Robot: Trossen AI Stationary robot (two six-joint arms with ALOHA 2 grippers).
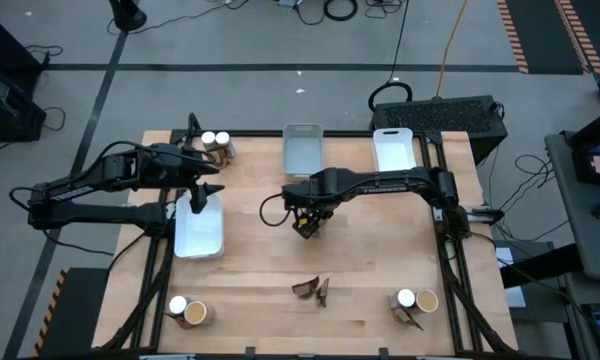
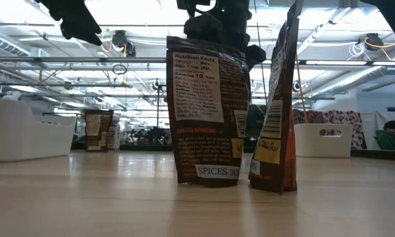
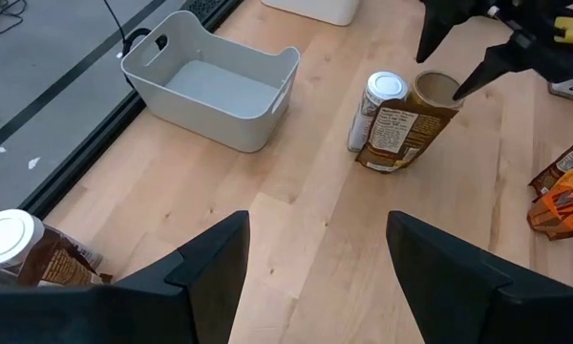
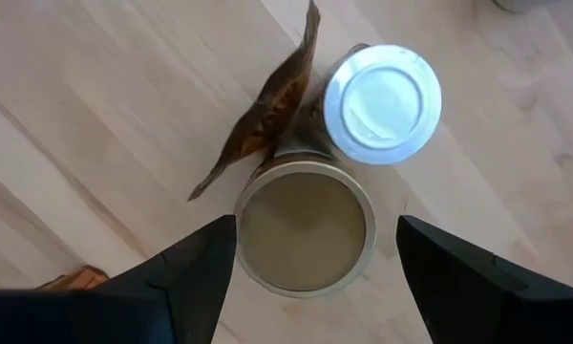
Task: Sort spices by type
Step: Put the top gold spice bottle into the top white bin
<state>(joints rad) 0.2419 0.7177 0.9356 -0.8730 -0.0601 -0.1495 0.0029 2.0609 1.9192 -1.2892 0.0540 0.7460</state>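
R gripper (image 1: 308, 226) hangs over table center, fingers spread, grasping nothing; directly under it tub (image 4: 306, 226), jar (image 4: 382, 103), packet (image 4: 267, 119) touching; L gripper (image 1: 202, 195) released over white tray (image 1: 200, 240); two packets (image 2: 207, 108) upright near front edge.

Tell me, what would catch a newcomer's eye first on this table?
Probably the two brown spice packets standing upright at the table's front middle, filling the low view. Next, the right hand, open, over a small cluster at the table's centre: a tan-topped tub, a white-capped jar and a packet. The left hand, also open, hangs above a white tray.
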